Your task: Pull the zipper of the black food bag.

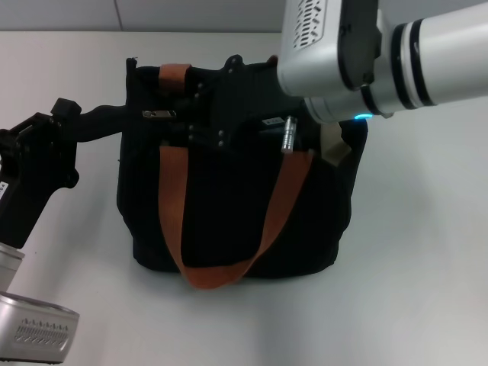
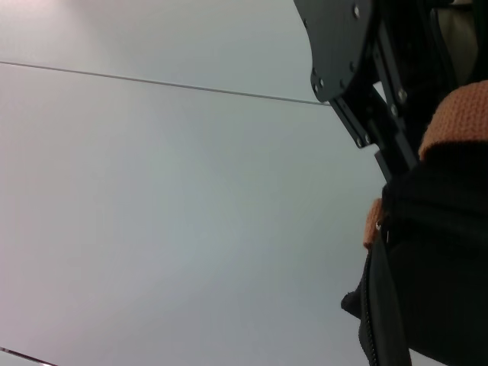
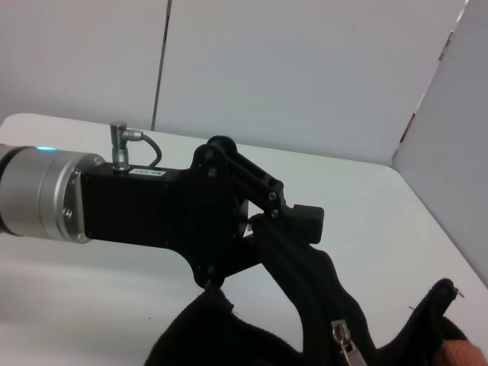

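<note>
The black food bag stands upright mid-table, with rust-orange straps hanging down its front. The silver zipper pull lies on the top rim near the bag's left end; it also shows in the right wrist view. My left gripper reaches in from the left and is shut on the black zipper end tab sticking out left of the bag, seen clamped on the fabric in the right wrist view. My right gripper comes from the upper right and sits over the rim right beside the pull; its black linkage shows in the left wrist view.
The white table lies around the bag on all sides. The bag's right end gapes, showing pale lining. A wall panel stands past the table's far corner.
</note>
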Available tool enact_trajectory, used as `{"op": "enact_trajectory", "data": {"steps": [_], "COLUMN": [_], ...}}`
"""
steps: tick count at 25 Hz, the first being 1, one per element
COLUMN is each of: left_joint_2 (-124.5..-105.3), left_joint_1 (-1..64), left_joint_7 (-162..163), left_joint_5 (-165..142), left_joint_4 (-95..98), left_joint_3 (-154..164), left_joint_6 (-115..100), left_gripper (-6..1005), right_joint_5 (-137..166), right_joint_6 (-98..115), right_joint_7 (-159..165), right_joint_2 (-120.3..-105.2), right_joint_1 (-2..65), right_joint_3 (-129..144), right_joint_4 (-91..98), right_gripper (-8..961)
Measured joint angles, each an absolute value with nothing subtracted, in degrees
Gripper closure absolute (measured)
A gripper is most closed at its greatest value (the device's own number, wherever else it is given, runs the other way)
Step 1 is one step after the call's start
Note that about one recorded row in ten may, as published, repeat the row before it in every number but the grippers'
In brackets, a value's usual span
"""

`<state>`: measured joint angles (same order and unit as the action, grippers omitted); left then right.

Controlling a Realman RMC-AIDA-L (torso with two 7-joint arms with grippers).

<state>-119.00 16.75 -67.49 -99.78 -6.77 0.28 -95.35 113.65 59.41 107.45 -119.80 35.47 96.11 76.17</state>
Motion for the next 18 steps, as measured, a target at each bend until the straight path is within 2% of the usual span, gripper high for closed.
{"op": "enact_trajectory", "data": {"steps": [18], "left_joint_2": [-119.00], "left_joint_1": [16.88], "left_joint_7": [-67.48], "left_joint_5": [-99.75], "left_joint_4": [-6.77], "left_joint_3": [0.26], "left_joint_6": [-95.36], "left_gripper": [964], "right_joint_5": [117.59], "right_joint_6": [54.73], "right_joint_7": [106.71], "right_joint_2": [-119.74], "right_joint_1": [36.31], "right_joint_3": [100.27], "right_joint_4": [75.31], "right_gripper": [722]}}
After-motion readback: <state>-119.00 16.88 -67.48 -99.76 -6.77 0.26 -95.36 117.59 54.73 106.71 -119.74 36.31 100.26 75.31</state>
